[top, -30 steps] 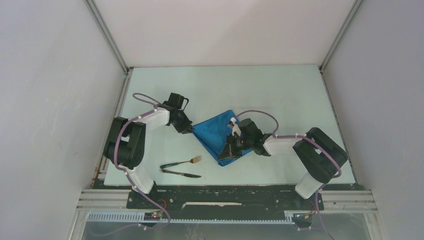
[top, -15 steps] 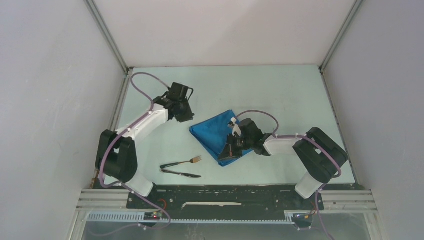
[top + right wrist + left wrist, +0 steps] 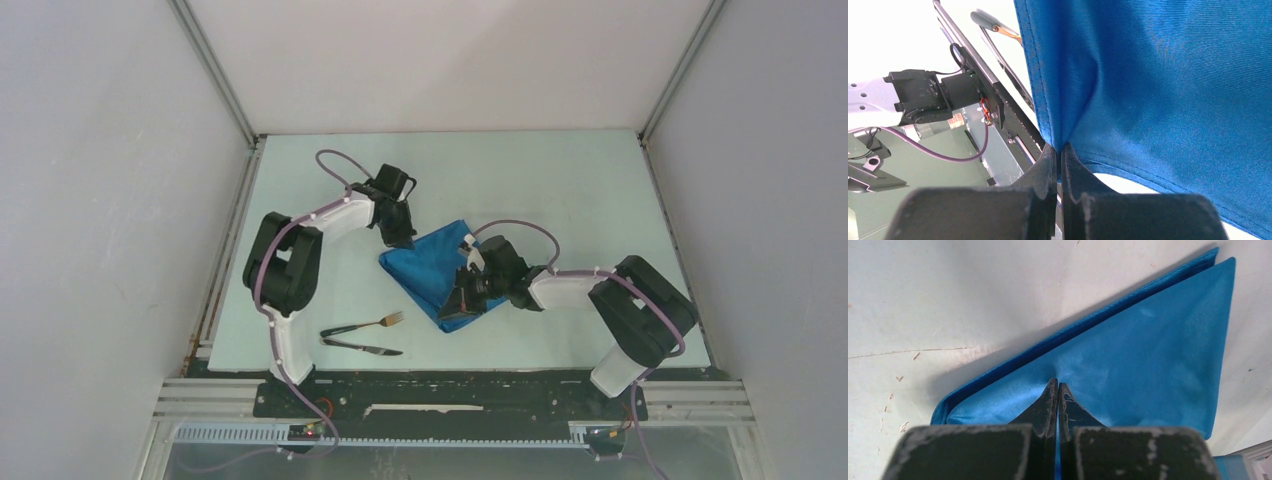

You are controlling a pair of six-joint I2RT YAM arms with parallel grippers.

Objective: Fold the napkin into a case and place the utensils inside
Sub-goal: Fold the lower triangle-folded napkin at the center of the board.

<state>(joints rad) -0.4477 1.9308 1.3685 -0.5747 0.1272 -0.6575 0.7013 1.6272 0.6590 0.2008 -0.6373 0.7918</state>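
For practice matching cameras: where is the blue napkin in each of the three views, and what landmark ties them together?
Top view: napkin near the table's centre.
Left wrist: middle and right, pinched by the left gripper.
Right wrist: upper right, pinched by the right gripper.
Shared landmark: both pinching grippers also show from above.

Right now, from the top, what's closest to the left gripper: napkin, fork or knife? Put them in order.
1. Napkin, pinched in the left gripper.
2. Fork, toward the front edge.
3. Knife, just past the fork.
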